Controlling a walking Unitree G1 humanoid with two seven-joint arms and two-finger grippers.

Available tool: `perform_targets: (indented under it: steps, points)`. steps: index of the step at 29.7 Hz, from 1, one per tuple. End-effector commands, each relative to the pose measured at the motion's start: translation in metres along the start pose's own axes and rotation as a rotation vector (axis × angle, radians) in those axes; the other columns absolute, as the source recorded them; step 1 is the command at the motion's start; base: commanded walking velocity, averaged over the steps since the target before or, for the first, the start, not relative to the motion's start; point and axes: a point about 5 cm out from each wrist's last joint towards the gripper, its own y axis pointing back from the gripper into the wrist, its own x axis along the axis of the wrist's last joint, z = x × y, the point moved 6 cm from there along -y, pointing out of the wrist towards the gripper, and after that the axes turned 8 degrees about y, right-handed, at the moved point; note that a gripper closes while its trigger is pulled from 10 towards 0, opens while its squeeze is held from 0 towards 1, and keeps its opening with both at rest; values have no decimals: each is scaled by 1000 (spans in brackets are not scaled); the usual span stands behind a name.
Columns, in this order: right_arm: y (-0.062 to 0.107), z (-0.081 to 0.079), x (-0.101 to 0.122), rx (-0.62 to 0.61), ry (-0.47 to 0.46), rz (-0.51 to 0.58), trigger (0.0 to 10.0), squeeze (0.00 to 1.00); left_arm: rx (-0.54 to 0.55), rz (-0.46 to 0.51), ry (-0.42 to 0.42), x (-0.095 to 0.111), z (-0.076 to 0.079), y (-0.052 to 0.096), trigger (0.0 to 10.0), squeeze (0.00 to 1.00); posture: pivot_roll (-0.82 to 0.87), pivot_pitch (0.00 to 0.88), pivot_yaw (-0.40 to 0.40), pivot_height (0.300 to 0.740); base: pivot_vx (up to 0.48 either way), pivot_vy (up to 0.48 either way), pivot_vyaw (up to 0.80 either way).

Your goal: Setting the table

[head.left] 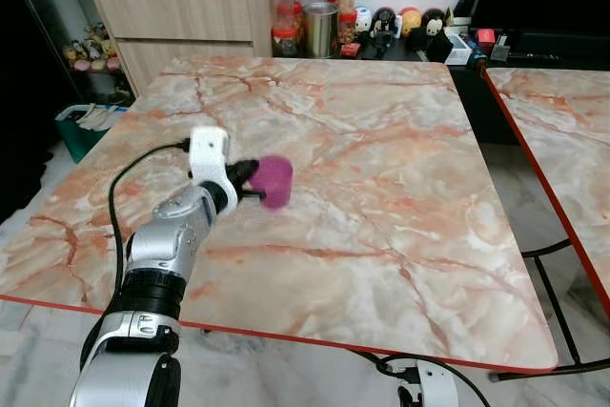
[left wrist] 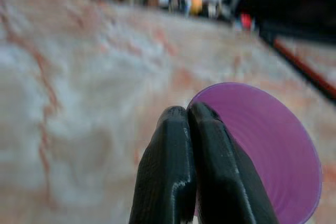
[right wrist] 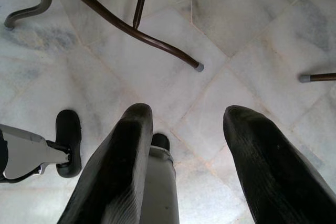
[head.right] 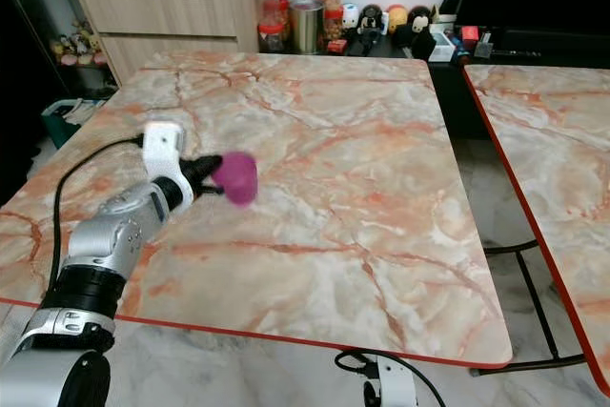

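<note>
From the head views, the left gripper (head.left: pixel 255 184) reaches out over the marble table (head.left: pixel 381 188), its black fingers pinched onto the rim of a purple cup (head.left: pixel 275 181). The cup lies on its side in the grip, its long axis roughly level, and sits just beyond the fingertips; which end faces away is too blurred to tell. Far past the gripper, at the table's back edge, red-lidded jars (head.left: pixel 283 7) and a metal tin (head.left: pixel 321 29) stand on a lower surface; their contents cannot be made out.

In the left wrist view, the two fingers (left wrist: pixel 173 177) are pressed together with the cup's (left wrist: pixel 268 145) wall between them, its round purple body spreading beside and beyond them over the table.

In the right wrist view, the right gripper (right wrist: pixel 186 145) hangs with fingers spread wide, empty, over the tiled floor (right wrist: pixel 252 19) and a table leg (right wrist: pixel 131 24).
</note>
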Motion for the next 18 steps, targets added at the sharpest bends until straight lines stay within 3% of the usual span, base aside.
perform_targets:
  steps: [1, 8, 18]
  points:
    - [0, 0, 0, -1, -10, -3, 10000, 0, -11, 91, 18, 21, 6, -1, 10000, 0, 8, 0, 15, 719, 0, 0, 0]
    - [0, 2, 0, -1, 2, -10, 10000, 0, 15, 186, 53, 29, 7, 2, 10000, 0, 3, 0, 6, 719, 0, 0, 0]
    - [0, 4, -6, -9, 8, -38, 10000, 0, 55, 231, 58, 31, 0, 3, 10000, 0, 4, 0, 4, 719, 0, -399, 0]
